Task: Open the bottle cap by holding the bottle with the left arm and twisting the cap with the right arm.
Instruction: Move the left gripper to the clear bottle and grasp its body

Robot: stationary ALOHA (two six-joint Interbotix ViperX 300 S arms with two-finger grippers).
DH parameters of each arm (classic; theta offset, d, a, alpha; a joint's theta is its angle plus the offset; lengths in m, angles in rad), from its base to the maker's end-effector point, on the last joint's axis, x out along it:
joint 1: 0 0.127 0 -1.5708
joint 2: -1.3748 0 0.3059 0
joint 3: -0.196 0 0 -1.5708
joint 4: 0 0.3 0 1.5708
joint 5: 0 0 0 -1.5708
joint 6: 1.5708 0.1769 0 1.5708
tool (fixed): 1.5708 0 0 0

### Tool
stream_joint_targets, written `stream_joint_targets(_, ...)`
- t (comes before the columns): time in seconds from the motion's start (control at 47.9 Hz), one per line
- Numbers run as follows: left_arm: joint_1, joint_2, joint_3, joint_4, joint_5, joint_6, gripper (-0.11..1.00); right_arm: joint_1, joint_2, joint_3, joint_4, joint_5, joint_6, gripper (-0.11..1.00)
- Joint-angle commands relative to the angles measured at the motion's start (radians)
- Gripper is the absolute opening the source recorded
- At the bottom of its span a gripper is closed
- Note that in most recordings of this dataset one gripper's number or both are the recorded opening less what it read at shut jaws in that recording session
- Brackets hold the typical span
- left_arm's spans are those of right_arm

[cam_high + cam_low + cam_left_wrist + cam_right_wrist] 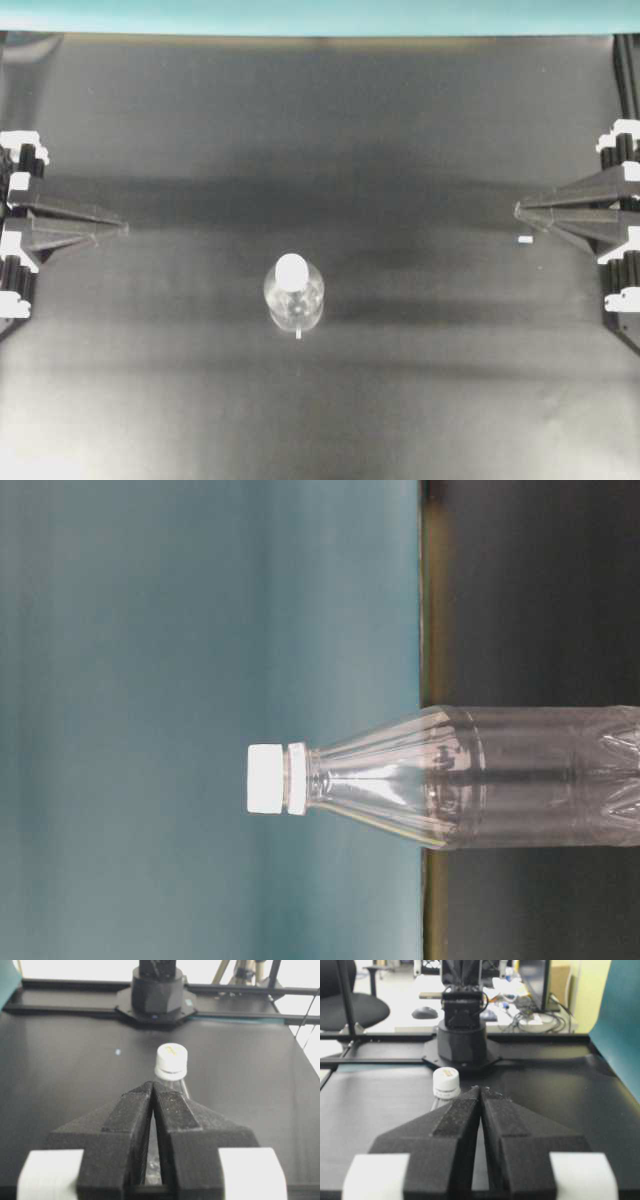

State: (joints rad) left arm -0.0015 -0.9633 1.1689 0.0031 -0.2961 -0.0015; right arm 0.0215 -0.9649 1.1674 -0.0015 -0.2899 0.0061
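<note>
From overhead, the bottle [293, 292] is seen standing upright on the black table [320, 130], a little below the middle. It is clear and round, with the white cap [292, 268] at its centre. The left gripper [122, 229] is kept at the left edge and the right gripper [518, 208] at the right edge, both pointed inward and well apart from the bottle. Their fingers are pressed together on nothing. A small white fleck [525, 239] is seen near the right gripper.

In the table-level view, which is turned sideways, the bottle [470, 778] is shown with ribbed clear walls; its base is cut off at the edge. The cap [266, 778] is still screwed on.

In the left wrist view, the closed fingers [172, 1110] hide most of the bottle [172, 1079]; only the cap [171, 1057] and neck are visible.

In the right wrist view, the cap [446, 1080] is seen just beyond the closed fingers [462, 1110], and the bottle's body is hidden.
</note>
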Motion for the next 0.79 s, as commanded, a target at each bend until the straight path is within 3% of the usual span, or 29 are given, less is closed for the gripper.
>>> stream_joint_targets(0.0, 0.003, 0.038, -0.084, 0.043, -0.011, 0.008, 0.14, -0.026, 0.009, -0.012, 0.006, -0.003, 0.002, 0.03)
stream_joint_targets(0.209, 0.009, 0.169, -0.189, 0.041, -0.014, 0.009, 0.10, -0.026, 0.029, -0.048, 0.012, 0.100, 0.031, 0.00)
stream_joint_targets(0.459, -0.003, 0.374, -0.310, 0.043, -0.101, 0.020, 0.14, -0.026, 0.034, -0.071, 0.012, 0.179, 0.057, 0.00)
stream_joint_targets(0.542, -0.014, 0.449, -0.351, 0.043, -0.115, 0.017, 0.30, -0.026, 0.034, -0.071, 0.012, 0.178, 0.058, 0.00)
stream_joint_targets(0.688, -0.028, 0.561, -0.403, 0.041, -0.140, 0.009, 0.74, -0.018, 0.034, -0.081, 0.014, 0.184, 0.069, 0.00)
stream_joint_targets(0.772, -0.035, 0.627, -0.425, 0.043, -0.187, 0.006, 0.94, -0.018, 0.034, -0.084, 0.012, 0.186, 0.087, 0.00)
